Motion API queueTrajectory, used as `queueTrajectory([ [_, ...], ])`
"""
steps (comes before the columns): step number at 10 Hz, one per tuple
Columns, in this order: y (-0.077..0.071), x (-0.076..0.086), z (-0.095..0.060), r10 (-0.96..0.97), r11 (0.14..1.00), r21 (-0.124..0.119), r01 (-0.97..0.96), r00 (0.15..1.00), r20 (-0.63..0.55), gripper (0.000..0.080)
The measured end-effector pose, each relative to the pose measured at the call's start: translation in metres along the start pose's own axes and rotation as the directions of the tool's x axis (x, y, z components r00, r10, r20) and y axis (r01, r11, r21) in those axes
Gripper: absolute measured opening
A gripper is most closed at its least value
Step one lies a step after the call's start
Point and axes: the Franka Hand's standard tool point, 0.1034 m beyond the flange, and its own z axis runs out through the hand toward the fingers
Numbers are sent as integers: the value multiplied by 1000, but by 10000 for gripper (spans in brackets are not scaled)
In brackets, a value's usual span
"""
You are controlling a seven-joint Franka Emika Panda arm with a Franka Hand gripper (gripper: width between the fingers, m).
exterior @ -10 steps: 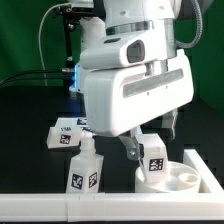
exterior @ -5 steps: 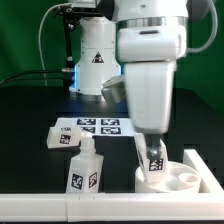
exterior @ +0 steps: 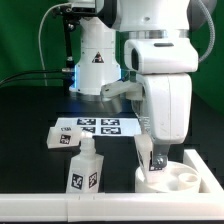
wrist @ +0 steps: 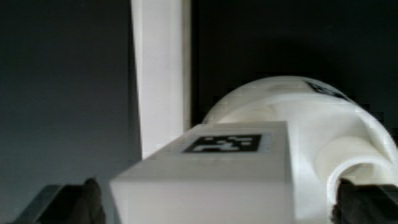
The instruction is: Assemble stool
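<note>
The round white seat (exterior: 180, 178) lies at the exterior view's right, against the rail. A white tagged leg (exterior: 155, 163) stands upright in one of its sockets. My gripper (exterior: 154, 156) comes down from above and is open around this leg. In the wrist view the leg (wrist: 222, 150) fills the space between my dark fingers (wrist: 79, 204), with my gripper (wrist: 228, 208) open around it and the seat (wrist: 329, 115) curving behind. A second leg (exterior: 85, 170) stands upright to the left. A third leg (exterior: 64, 135) lies on the table behind it.
The marker board (exterior: 104, 127) lies flat on the black table behind the legs. A long white corner rail (exterior: 100, 206) runs along the front edge and turns up at the right; it also shows in the wrist view (wrist: 160, 60). The robot base (exterior: 95, 60) stands behind.
My wrist has turned about its vertical axis over the leg in the seat, from broad side to narrow side to partly turned. The leg stays in its socket. The other legs have not moved.
</note>
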Motion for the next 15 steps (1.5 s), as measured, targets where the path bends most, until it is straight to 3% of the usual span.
queueTrajectory([
  [1,0,0,0,13,1000,0,-13,1000,0,622],
  [2,0,0,0,29,1000,1,-29,1000,-1,451],
  [3,-1,0,1,107,994,4,-107,994,-1,451],
  [4,-2,0,2,173,985,7,-173,985,0,334],
  [6,-3,1,2,315,949,9,-315,949,-4,334],
  [8,-4,1,5,577,817,35,-576,816,-22,334],
  [10,-3,15,6,820,572,66,-818,572,-9,334],
  [12,-3,17,6,858,513,71,-856,513,-9,334],
  [13,-3,19,6,897,442,76,-894,443,-5,334],
  [15,-4,29,6,982,186,87,-979,188,12,334],
])
